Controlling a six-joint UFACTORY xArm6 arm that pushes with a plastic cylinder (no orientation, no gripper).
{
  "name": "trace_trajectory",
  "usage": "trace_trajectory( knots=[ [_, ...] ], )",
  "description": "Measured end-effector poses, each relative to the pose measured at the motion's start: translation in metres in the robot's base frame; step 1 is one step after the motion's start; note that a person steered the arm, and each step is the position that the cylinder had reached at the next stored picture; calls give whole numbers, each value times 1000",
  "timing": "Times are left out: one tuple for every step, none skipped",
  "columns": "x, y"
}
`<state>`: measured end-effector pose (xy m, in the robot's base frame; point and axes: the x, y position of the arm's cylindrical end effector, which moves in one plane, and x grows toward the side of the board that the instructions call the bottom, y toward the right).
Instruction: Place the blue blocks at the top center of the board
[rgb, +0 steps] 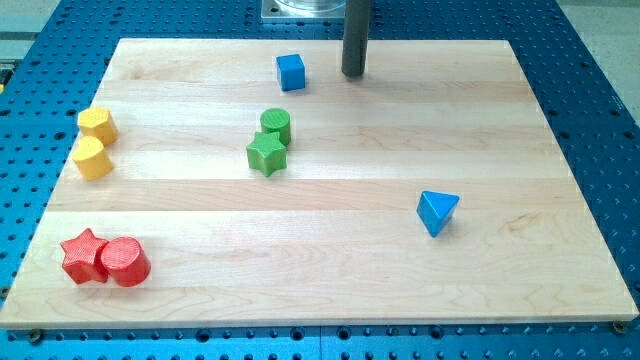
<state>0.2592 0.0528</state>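
Note:
A blue cube (291, 72) sits near the top center of the wooden board (330, 290). A blue triangular block (437, 212) lies toward the view's right, below the middle. My tip (353, 74) rests on the board at the top center, a short way to the right of the blue cube and not touching it. The blue triangle is far below and to the right of my tip.
A green cylinder (277, 124) and a green star (267, 153) touch near the middle. Two yellow blocks (97, 125) (92, 158) sit at the left edge. A red star (83, 256) and a red cylinder (125, 262) sit at the bottom left.

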Motion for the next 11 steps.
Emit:
trace_trajectory(
  knots=[
    [4,0],
    [9,1],
    [15,1],
    [-2,1],
    [2,-5],
    [26,-5],
    [54,-33],
    [43,-61],
    [63,-91],
    [41,-130],
    [20,-64]
  ],
)
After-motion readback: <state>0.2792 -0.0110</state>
